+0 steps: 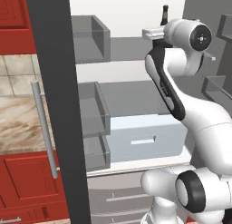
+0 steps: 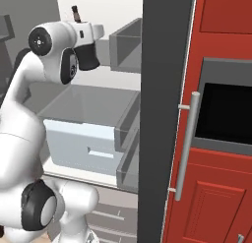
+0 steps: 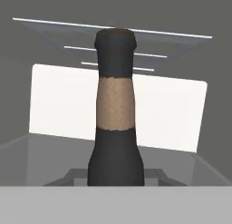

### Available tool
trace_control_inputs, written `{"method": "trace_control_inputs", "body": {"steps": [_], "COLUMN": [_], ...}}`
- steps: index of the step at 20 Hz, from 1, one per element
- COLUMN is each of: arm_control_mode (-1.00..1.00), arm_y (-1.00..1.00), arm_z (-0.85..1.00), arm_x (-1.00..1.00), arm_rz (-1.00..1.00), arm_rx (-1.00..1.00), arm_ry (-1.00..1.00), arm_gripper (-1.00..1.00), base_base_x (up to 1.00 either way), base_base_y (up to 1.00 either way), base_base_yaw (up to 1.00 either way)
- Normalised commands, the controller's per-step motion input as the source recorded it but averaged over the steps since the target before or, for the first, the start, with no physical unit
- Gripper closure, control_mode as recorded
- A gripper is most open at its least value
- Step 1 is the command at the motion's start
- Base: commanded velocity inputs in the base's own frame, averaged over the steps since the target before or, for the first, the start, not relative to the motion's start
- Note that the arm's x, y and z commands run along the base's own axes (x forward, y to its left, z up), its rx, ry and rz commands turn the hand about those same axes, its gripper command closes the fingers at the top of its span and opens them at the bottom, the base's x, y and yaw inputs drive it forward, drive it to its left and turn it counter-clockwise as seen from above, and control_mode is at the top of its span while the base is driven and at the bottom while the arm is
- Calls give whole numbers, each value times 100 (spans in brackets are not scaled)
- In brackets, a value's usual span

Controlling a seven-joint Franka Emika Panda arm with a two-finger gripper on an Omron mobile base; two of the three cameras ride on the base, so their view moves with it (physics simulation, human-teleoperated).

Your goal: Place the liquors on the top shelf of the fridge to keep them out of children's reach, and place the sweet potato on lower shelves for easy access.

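The arm [image 1: 199,114] is made of glossy white rounded shells. A dark band runs lengthwise down the link nearest the fridge [image 1: 54,105] interior. Joints carry black rings and round dark end caps with small pale dots. A bulbous white base [image 2: 44,207] bears a black ring around a grey disc.

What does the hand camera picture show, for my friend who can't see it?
A black bottle with a tan band around its thin neck stands upright, close in front of the camera. Behind it are the fridge's pale back wall and grey glass shelves.
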Motion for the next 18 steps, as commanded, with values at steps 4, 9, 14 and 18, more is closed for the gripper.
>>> {"method": "trace_control_inputs", "body": {"steps": [4,9,14,18], "arm_control_mode": [-100,-100,-100,-100], "arm_y": [-5,-16,-13,-1], "arm_z": [0,-2,-21,-33], "arm_x": [67,68,52,36], "arm_rz": [0,0,0,0], "arm_rx": [11,17,11,1], "arm_ry": [0,0,0,0], "arm_gripper": [100,100,100,100], "base_base_x": [0,0,0,0], "base_base_y": [0,0,0,0], "base_base_yaw": [0,0,0,0]}}
